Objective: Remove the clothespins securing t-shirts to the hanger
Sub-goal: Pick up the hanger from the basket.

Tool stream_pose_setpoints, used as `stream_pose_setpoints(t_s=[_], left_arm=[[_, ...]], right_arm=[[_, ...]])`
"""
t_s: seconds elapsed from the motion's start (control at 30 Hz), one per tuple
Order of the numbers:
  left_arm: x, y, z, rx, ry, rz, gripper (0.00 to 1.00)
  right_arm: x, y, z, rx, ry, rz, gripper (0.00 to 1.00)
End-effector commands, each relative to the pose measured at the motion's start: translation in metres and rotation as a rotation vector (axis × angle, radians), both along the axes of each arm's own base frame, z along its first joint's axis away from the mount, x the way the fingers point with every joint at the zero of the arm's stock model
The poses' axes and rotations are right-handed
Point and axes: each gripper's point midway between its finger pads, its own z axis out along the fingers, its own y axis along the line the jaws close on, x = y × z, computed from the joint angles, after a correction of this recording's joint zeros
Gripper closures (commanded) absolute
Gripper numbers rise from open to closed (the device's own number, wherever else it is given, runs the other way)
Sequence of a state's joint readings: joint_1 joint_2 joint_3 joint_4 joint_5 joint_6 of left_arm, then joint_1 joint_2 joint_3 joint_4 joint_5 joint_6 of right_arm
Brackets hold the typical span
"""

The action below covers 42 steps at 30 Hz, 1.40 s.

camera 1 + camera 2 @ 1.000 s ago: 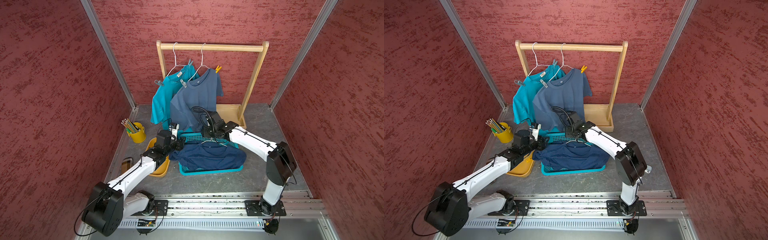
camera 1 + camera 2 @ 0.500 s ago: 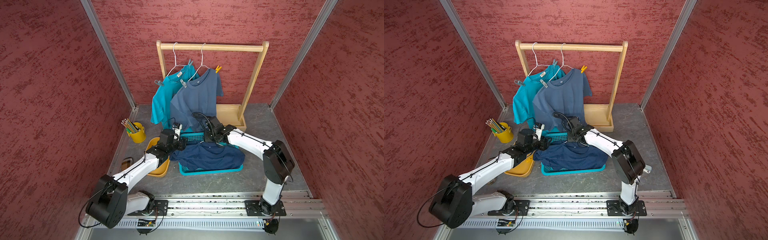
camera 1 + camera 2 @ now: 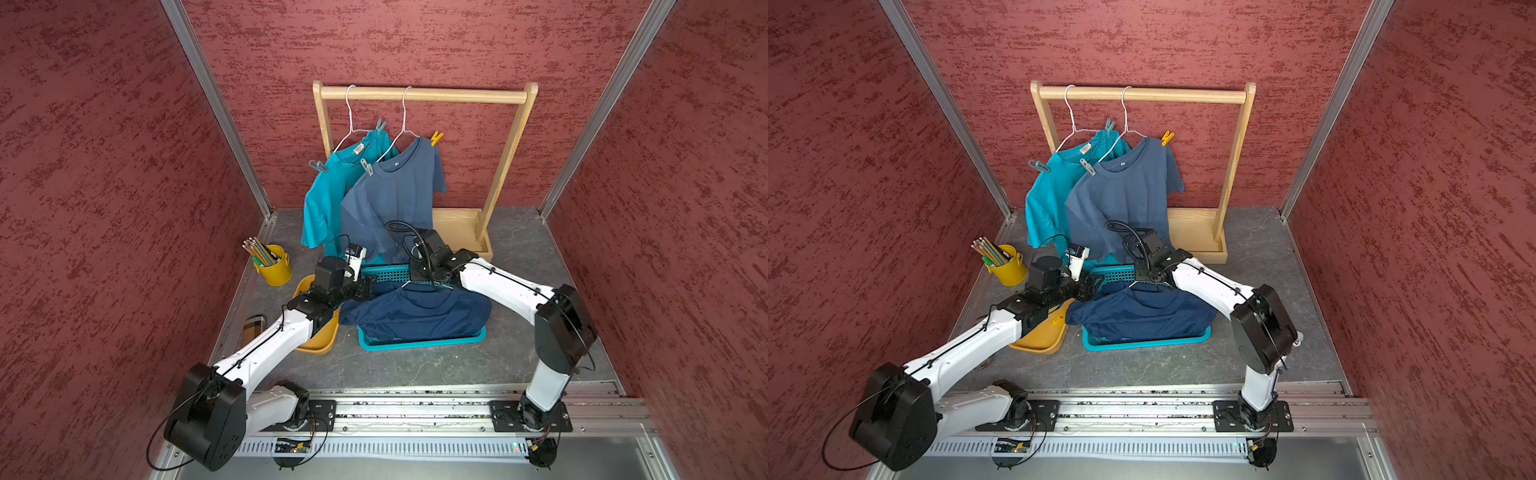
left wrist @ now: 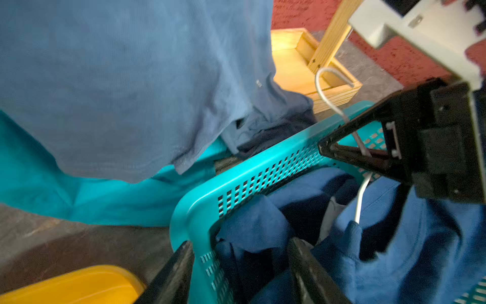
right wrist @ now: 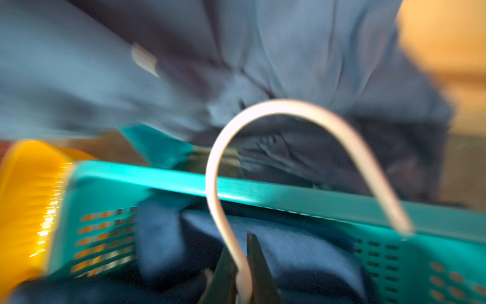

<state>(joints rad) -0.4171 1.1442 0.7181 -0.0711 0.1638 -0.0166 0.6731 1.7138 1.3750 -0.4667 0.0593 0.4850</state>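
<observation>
On the wooden rack [image 3: 424,94] hang a teal t-shirt [image 3: 328,195] and a slate blue t-shirt [image 3: 395,195] on white wire hangers. Grey-blue clothespins [image 3: 318,166] [image 3: 366,166] [image 3: 380,124] and a yellow clothespin [image 3: 436,137] clip them on. The navy t-shirt [image 3: 415,311] lies in the teal basket [image 3: 386,272] on its own hanger [image 5: 289,108]. My right gripper [image 5: 238,244] is shut on that hanger's wire neck. The left gripper [image 4: 240,242] is open, its fingers either side of the basket's corner wall and a fold of navy cloth.
A yellow bucket of pencils [image 3: 274,270] stands at the left. A yellow tray [image 3: 320,340] lies under my left arm beside the basket. The rack's wooden base [image 3: 457,228] sits behind the basket. Red walls close in on three sides.
My right gripper has dropped to the basket and closed on the hanger wire. The left arm has stayed at the basket's corner, jaws unchanged.
</observation>
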Motion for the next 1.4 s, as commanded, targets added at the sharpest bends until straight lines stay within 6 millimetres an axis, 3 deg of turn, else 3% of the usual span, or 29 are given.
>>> stream_pose_setpoints(t_s=[0.0, 0.17, 0.27, 0.43, 0.57, 0.67, 0.87, 1.03, 1.1, 1.17, 1.23, 1.3, 1.37], left_arm=[[-0.005, 0.000, 0.040, -0.013, -0.084, -0.045, 0.42], [-0.014, 0.013, 0.085, -0.111, -0.169, -0.047, 0.36], [-0.025, 0.016, 0.114, -0.170, -0.250, -0.077, 0.29], [-0.056, 0.007, 0.155, -0.190, -0.388, -0.232, 0.25], [-0.080, -0.013, 0.174, -0.111, -0.487, -0.429, 0.25], [-0.085, -0.029, 0.172, 0.019, -0.496, -0.523, 0.27], [-0.083, -0.058, 0.159, 0.184, -0.458, -0.657, 0.31], [-0.067, -0.071, 0.140, 0.221, -0.406, -0.664, 0.32], [-0.065, -0.074, 0.138, 0.216, -0.405, -0.669, 0.44], [-0.067, -0.076, 0.137, 0.214, -0.391, -0.687, 0.72], [-0.069, -0.075, 0.133, 0.221, -0.367, -0.689, 0.90], [-0.069, -0.070, 0.126, 0.241, -0.352, -0.671, 0.89], [-0.070, -0.065, 0.120, 0.258, -0.361, -0.653, 0.66]], right_arm=[[0.006, -0.010, 0.093, 0.094, -0.284, -0.019, 1.00], [-0.017, -0.025, 0.187, 0.192, -0.599, 0.053, 1.00], [-0.030, -0.036, 0.230, 0.205, -0.753, 0.070, 1.00], [-0.052, -0.040, 0.274, 0.200, -0.920, 0.151, 1.00], [-0.064, -0.030, 0.279, 0.150, -0.971, 0.276, 1.00], [-0.068, -0.022, 0.275, 0.124, -0.943, 0.346, 1.00], [-0.086, -0.016, 0.278, 0.176, -0.936, 0.432, 1.00], [-0.106, -0.004, 0.279, 0.236, -0.927, 0.554, 1.00], [-0.112, 0.002, 0.276, 0.248, -0.908, 0.608, 1.00], [-0.120, 0.008, 0.274, 0.269, -0.890, 0.662, 1.00], [-0.127, 0.013, 0.274, 0.302, -0.879, 0.707, 1.00], [-0.134, 0.016, 0.277, 0.337, -0.872, 0.740, 1.00], [-0.136, 0.018, 0.279, 0.358, -0.869, 0.755, 1.00]])
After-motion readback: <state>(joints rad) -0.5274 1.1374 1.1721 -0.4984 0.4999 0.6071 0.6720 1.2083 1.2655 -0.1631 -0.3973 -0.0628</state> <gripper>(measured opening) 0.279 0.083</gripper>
